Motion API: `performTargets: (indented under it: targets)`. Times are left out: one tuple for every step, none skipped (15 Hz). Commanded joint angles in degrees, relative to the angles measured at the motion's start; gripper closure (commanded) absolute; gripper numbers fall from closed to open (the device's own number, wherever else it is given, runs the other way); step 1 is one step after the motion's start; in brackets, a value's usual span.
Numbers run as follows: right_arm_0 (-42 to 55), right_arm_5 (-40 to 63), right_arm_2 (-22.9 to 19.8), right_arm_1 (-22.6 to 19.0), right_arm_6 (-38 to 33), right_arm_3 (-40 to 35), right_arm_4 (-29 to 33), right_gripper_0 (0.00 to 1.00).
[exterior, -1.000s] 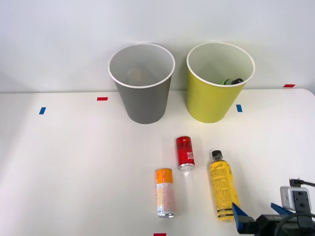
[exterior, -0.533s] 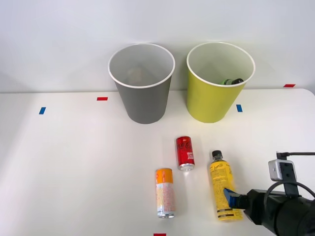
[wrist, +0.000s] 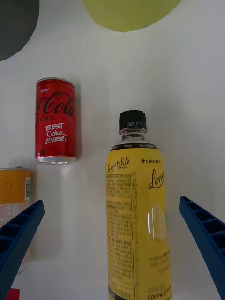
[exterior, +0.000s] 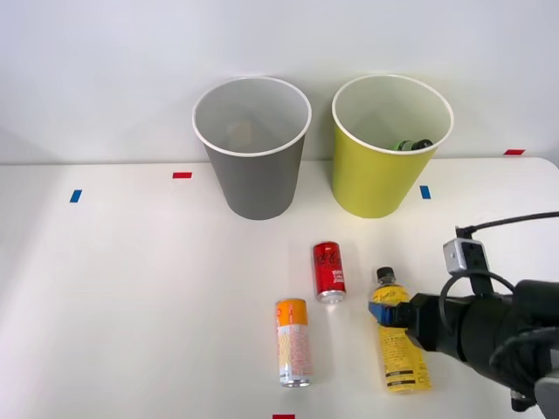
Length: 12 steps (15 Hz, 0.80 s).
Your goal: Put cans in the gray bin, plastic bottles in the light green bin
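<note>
Right gripper: comes in from the right of the front view, over the white table. Blue ribbed fingers are spread wide, one on either side of the yellow-labelled bottle, neither touching it.

Yellow-labelled bottle: lying flat on the table, directly between the spread fingers. Black screw cap points away from the gripper, toward the bins. The label reads "Lemon Lite". In the front view the gripper hangs over the bottle near its shoulder, just behind the cap.

Orange-topped can: lying on the table, left of the gripper and near the outer side of the left finger. Orange end toward the bins, pale patterned body nearer the robot. The wrist view catches its orange end and part of its pale body, at the picture's edge beside that finger.

Red can: lying on the table, just beyond the gripper and to its left, apart from both the bottle and the orange-topped can. The wrist view shows black lettering, "Coca-Cola Zero", on its side.

Light green bin: upright, well beyond the gripper, roughly straight ahead of it. White rim and inside. A dark green bottle with a black cap lies inside, against the far right wall.

Gray bin: upright, equally far, left of the light green bin and apart from it.
</note>
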Motion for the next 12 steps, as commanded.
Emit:
performTargets:
  targets:
    - [-1.3, 0.2, 0.0, 0.1, 0.7, 2.5, 1.7, 0.00]
    - [-1.7, 1.5, 0.0, 0.1, 1.1, 2.9, 1.9, 0.00]
    - [-2.4, 3.4, 0.0, 0.2, 1.2, 2.9, 2.3, 0.00]
    - [-3.6, 6.0, 0.0, 0.8, 1.3, 2.9, 2.6, 0.00]
    - [-4.4, 7.7, 0.0, 1.5, 1.1, 2.9, 2.9, 0.00]
    - [-5.2, 8.4, 0.0, 2.0, 0.8, 3.7, 2.8, 0.00]
    - [-5.9, 8.4, 0.0, 2.4, 0.8, 4.8, 2.8, 0.00]
    - [-7.2, 8.4, 0.0, 3.2, 1.3, 6.9, 3.0, 0.00]
    - [-7.9, 8.4, 0.0, 3.7, 1.4, 8.0, 3.3, 0.00]
    - [-8.2, 8.4, 0.1, 4.1, 1.5, 8.4, 4.3, 0.00]
    - [-8.2, 8.5, 0.4, 4.4, 1.8, 8.5, 5.7, 0.00]
    - [-8.2, 8.6, 1.1, 4.4, 2.0, 8.5, 6.6, 0.00]
